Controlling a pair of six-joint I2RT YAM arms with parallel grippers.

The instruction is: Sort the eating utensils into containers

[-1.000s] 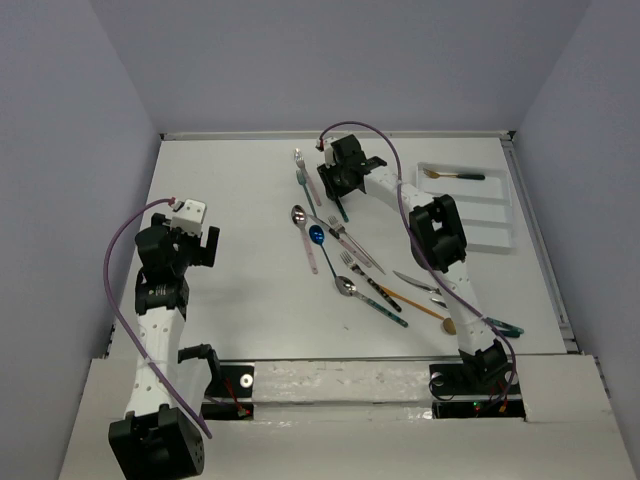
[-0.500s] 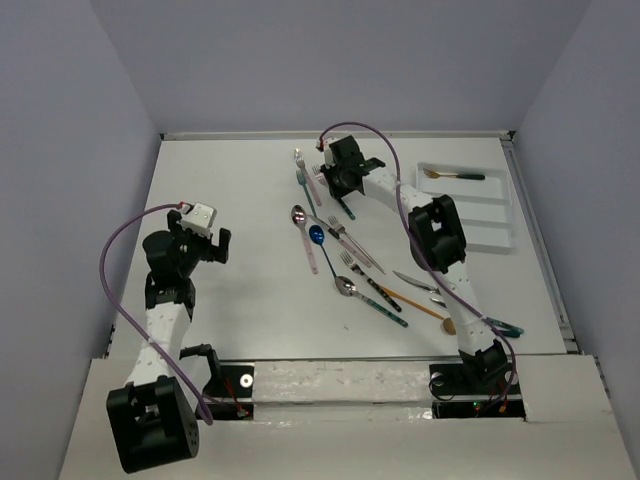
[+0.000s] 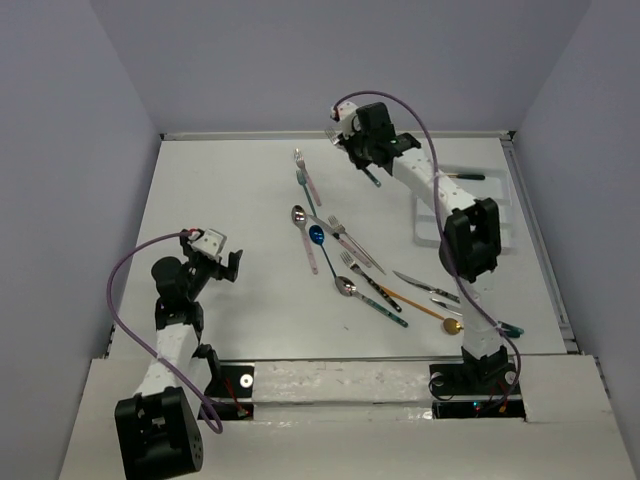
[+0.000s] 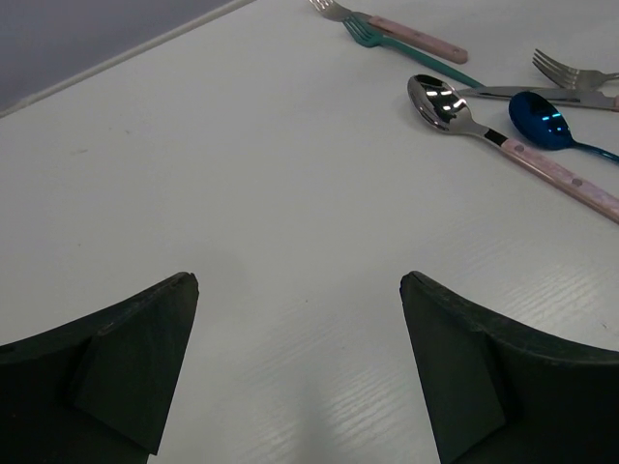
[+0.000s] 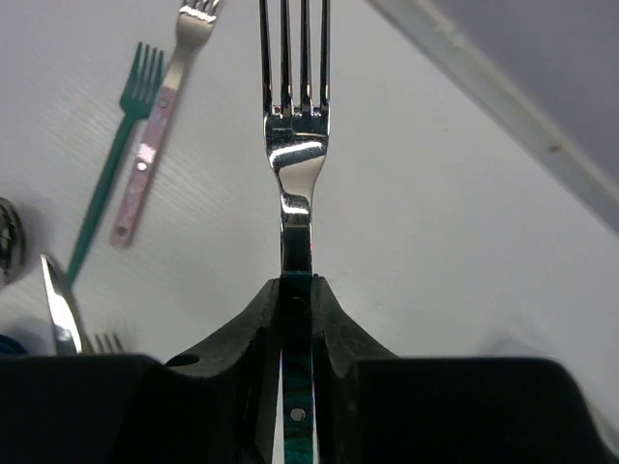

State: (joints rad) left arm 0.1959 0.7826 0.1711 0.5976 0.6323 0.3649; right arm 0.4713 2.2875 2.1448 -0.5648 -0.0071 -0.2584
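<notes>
Gripping a teal-handled fork [image 5: 295, 164] in the right tool [image 5: 297, 290], with both fingers [image 5: 253, 329] pinched narrow on the handle just below the silver neck and the tines pointing straight out from the wrist. Holding that fork off the bench [image 3: 230, 190] at its far end, near the back wall, between the loose utensils [image 3: 345, 286] and the white tray [image 3: 505, 225] on the right side. Showing, in the farthest compartment of the tray, one dark-handled utensil [image 3: 470, 176], partly hidden behind the right arm. Lying flat under and to the left of the held fork in the right wrist view: an all-teal fork [image 5: 111, 184] and a pink-handled fork [image 5: 155, 135], side by side and nearly parallel. Hovering the left tool [image 4: 300, 358] low over the left side of the bench, fingers spread wide, well apart from every utensil. Lying ahead of it in the left wrist view: a pink-handled spoon [image 4: 503, 140], bowl up, and a blue spoon [image 4: 546, 121] just beside it; contact between the two cannot be told. Spreading from mid-bench toward the right arm's base: forks, knives and spoons, several crossing one another.
</notes>
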